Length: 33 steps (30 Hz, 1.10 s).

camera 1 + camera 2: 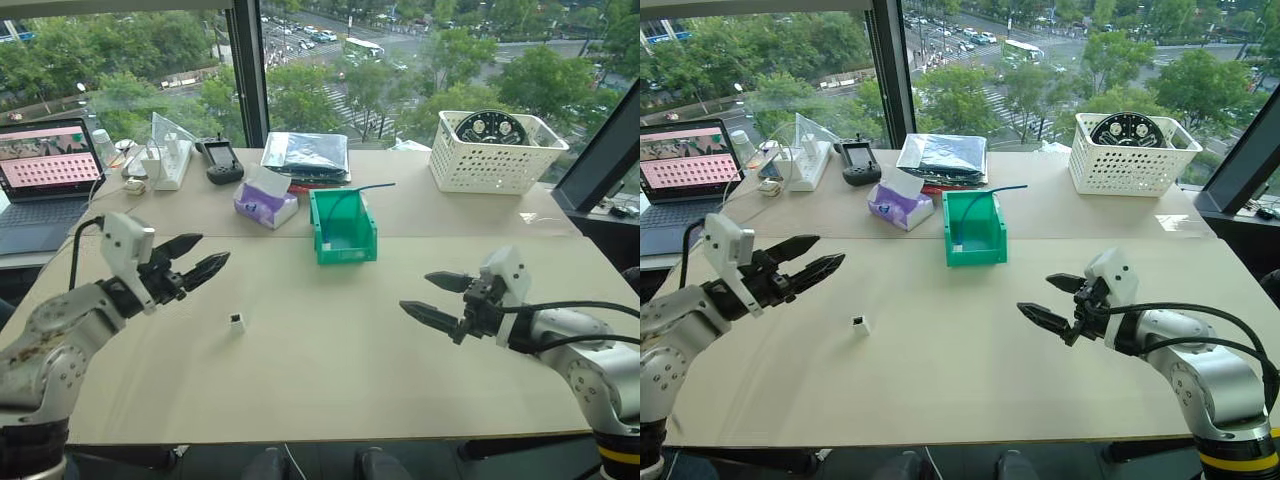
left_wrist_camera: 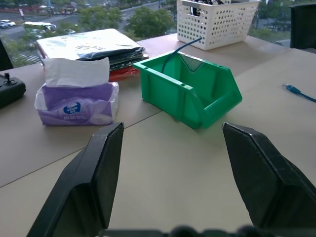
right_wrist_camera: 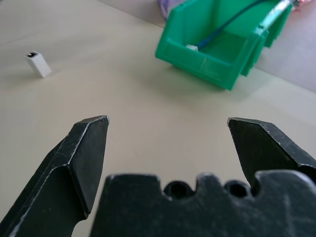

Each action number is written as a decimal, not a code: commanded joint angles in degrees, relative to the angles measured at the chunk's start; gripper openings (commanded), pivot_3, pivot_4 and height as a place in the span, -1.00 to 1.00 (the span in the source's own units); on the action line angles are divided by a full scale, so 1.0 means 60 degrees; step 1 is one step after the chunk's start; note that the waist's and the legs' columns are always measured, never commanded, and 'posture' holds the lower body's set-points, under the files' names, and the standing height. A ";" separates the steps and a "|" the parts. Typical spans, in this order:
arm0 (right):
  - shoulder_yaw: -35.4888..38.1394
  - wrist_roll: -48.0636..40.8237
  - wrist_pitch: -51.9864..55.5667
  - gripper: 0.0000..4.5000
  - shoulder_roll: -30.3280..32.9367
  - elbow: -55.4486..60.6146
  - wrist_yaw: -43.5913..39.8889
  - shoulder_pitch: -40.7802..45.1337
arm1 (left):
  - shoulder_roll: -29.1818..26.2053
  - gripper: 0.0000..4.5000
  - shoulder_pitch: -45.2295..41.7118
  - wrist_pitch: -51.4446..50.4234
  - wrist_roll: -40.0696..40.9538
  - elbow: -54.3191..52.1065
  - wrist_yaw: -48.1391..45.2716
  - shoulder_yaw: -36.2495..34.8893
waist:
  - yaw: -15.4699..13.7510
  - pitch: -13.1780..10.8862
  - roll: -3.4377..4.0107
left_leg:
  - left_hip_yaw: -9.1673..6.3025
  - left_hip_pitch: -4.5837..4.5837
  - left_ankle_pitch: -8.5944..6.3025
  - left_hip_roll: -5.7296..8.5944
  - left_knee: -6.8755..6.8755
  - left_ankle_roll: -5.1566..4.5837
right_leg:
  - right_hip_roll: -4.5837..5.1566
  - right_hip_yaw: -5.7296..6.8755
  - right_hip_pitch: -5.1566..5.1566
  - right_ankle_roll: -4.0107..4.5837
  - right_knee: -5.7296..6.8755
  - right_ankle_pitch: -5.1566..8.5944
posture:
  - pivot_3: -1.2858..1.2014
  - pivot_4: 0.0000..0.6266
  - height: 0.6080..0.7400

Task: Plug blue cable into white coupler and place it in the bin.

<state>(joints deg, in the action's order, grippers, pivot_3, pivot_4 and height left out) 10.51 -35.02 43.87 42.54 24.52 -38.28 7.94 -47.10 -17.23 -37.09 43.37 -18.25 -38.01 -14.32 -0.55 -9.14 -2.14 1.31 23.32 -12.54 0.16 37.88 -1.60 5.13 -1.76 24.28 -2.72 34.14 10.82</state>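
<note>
An office or lab room high up in a city building: the wide beige worktop (image 1: 330,340) stands against tall windows (image 1: 400,60) that look down on treetops, a road and a bus. On the worktop's far side lie an open laptop (image 1: 45,180), a handheld controller (image 1: 221,160), a white power strip (image 1: 172,162), a tissue box (image 1: 265,203), a stack of folders (image 1: 307,158) and a white lattice basket (image 1: 495,155)

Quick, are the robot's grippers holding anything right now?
Left gripper: open, holding nothing.
Right gripper: open, holding nothing.
</note>
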 commanded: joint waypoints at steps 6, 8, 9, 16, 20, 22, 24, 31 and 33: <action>0.1394 0.1429 0.0508 0.98 0.0419 -0.1692 0.2087 0.0202 | -0.0319 0.52 -0.2931 -0.1592 0.0726 0.0599 -0.2697 0.1866 | -0.0008 -0.0001 -0.0001 | 0.0055 0.0010 0.0002 0.0014 0.0006 0.0001 | 0.0002 -0.0008 0.0002 0.0000 -0.0005 -0.0001 | 0.03 -0.52 1.00; 0.1172 0.1784 0.0222 0.98 0.0406 -0.2429 0.2169 0.0529 | -0.0455 0.52 -0.3007 -0.1683 0.0539 0.0567 -0.3068 0.2136 | 0.0099 -0.0001 -0.0001 | 0.0060 0.0001 -0.0003 0.0006 0.0005 -0.0006 | -0.0009 -0.0018 0.0005 -0.0002 0.0003 -0.0001 | 0.03 -0.52 1.00; 0.1029 0.1982 0.0035 0.98 0.0397 -0.2781 0.2201 0.0704 | -0.0492 0.52 -0.3013 -0.1700 0.0460 0.0546 -0.3177 0.2224 | 0.0169 -0.0001 -0.0001 | 0.0062 0.0002 -0.0004 0.0004 0.0004 -0.0008 | -0.0031 -0.0024 0.0003 -0.0003 -0.0003 -0.0002 | 0.03 -0.52 1.00; -0.0332 0.3280 -0.1416 0.98 -0.0189 -0.6472 0.2035 0.2999 | -0.0401 0.52 -0.2439 -0.1674 0.0141 0.0055 -0.2937 0.2095 | 0.0370 -0.0003 0.0000 | 0.0058 -0.0010 -0.0004 -0.0020 0.0002 -0.0008 | -0.0091 -0.0073 0.0008 0.0001 0.0002 -0.0005 | 0.03 -0.52 1.00; -0.0708 0.3791 -0.2151 0.98 -0.0416 -0.8206 0.1806 0.3956 | -0.0451 0.52 -0.1808 -0.1776 0.0176 -0.0438 -0.2639 0.1725 | 0.0427 -0.0009 0.0006 | 0.0052 -0.0002 -0.0003 -0.0020 0.0002 -0.0006 | -0.0104 -0.0109 0.0012 0.0011 0.0002 -0.0013 | 0.03 -0.52 1.00; -0.0757 0.3861 -0.2316 0.98 -0.0573 -0.8786 0.1736 0.4362 | -0.0449 0.52 -0.1614 -0.1830 0.0205 -0.0585 -0.2420 0.1512 | 0.0397 -0.0010 0.0006 | 0.0049 0.0004 -0.0004 -0.0023 0.0002 -0.0007 | -0.0103 -0.0107 0.0014 0.0056 0.0001 -0.0041 | 0.03 -0.52 1.00; -0.0812 0.3987 -0.2499 0.98 -0.0679 -0.9250 0.1693 0.4608 | -0.0477 0.52 -0.1490 -0.1827 0.0156 -0.0680 -0.2298 0.1419 | 0.0388 -0.0010 0.0005 | 0.0045 0.0013 -0.0004 -0.0022 0.0002 -0.0007 | -0.0101 -0.0108 0.0016 0.0056 -0.0004 -0.0043 | 0.03 -0.52 1.00; -0.0923 0.4331 -0.2969 0.68 -0.1061 -1.0383 0.1717 0.5101 | -0.0402 0.52 -0.1281 -0.1802 0.0080 -0.0899 -0.2026 0.1257 | 0.0409 -0.0010 0.0006 | 0.0046 0.0001 -0.0003 -0.0020 0.0002 -0.0006 | -0.0101 -0.0112 0.0008 0.0056 0.0001 -0.0045 | 0.03 -0.52 1.00; -0.0995 0.4462 -0.3116 0.36 -0.1155 -1.0686 0.1708 0.5142 | -0.0365 0.52 -0.1262 -0.1774 0.0053 -0.0925 -0.1949 0.1269 | 0.0418 -0.0010 0.0006 | 0.0045 -0.0008 -0.0003 -0.0020 0.0002 -0.0006 | -0.0106 -0.0112 0.0002 0.0058 0.0004 -0.0045 | 0.03 -0.52 1.00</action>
<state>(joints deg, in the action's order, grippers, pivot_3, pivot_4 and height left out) 4.93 -9.95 26.49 35.47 -37.86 -28.25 38.31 -49.33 -24.65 -48.58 43.80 -21.84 -50.20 -5.01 1.96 -9.20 -2.10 1.58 23.25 -12.56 0.04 37.90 -1.64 4.48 -2.43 24.27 -2.37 34.16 10.55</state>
